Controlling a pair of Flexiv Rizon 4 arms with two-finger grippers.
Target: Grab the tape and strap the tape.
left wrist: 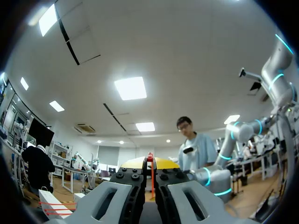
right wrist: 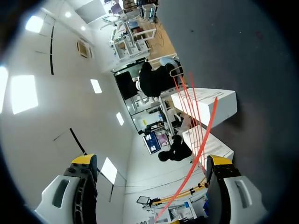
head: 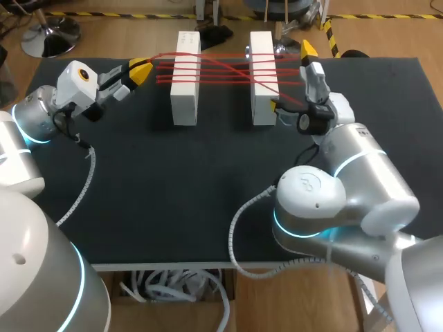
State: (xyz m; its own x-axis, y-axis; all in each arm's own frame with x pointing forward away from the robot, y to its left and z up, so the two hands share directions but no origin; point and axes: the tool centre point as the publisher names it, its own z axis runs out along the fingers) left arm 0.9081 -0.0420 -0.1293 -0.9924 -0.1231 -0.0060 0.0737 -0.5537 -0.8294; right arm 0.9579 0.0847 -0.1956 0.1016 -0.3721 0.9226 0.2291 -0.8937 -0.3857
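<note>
Progress check: several separate red tapes already lie side by side across the left block [head: 185, 86] and the right block [head: 263, 79], so I'd guess grabbing the held tape with my right gripper and strapping it are left. Overhead, my left gripper [head: 138, 70] sits beside the left block. Its wrist view shows what overhead can't: fingers pressed together on a red strand. My right gripper [right wrist: 150, 163] is spread wide, a strand passing near one finger, ungripped.
</note>
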